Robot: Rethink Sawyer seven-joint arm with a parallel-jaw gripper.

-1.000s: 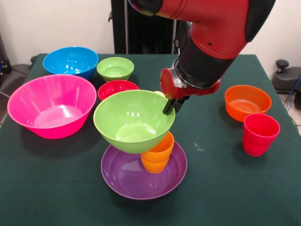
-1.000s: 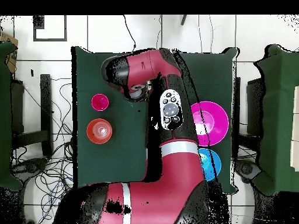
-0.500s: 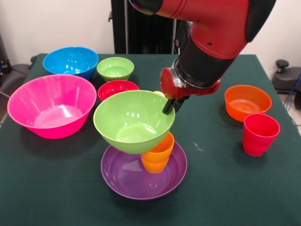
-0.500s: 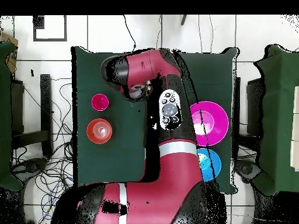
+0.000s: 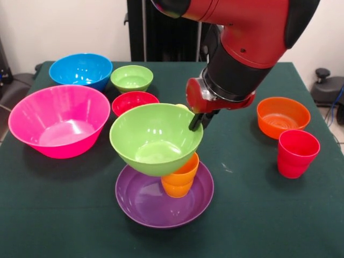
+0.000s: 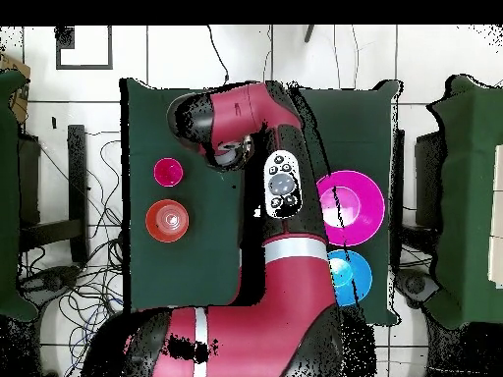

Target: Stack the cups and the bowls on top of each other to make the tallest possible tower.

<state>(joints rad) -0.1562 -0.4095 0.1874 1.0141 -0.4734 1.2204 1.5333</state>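
On the green desk (image 5: 252, 215) the tower (image 5: 164, 177) stands at about 6 o'clock in the front view: a shallow purple bowl (image 5: 145, 207) as base and an orange cup (image 5: 181, 177) standing in it. The large lime green bowl (image 5: 155, 137) tilts over the cup's top, and whether it rests on the cup cannot be told. The claw (image 5: 198, 121) is clenched on the lime bowl's rim at that bowl's 2 o'clock edge, with the red arm (image 5: 242, 43) coming down from 12 o'clock above it.

Around the tower, at 9 to 10 o'clock, lies the big pink bowl (image 5: 59, 121), with the blue bowl (image 5: 80, 70) beyond it. At 11 to 12 o'clock a small green bowl (image 5: 131, 78) and a small red bowl (image 5: 131, 101) sit just behind the lime bowl. At 3 o'clock, well apart, the small orange bowl (image 5: 282, 115) has a red cup (image 5: 296, 153) just beside it.

Seven bowls and two cups show; a sliver of yellow peeks behind the lime bowl's rim.
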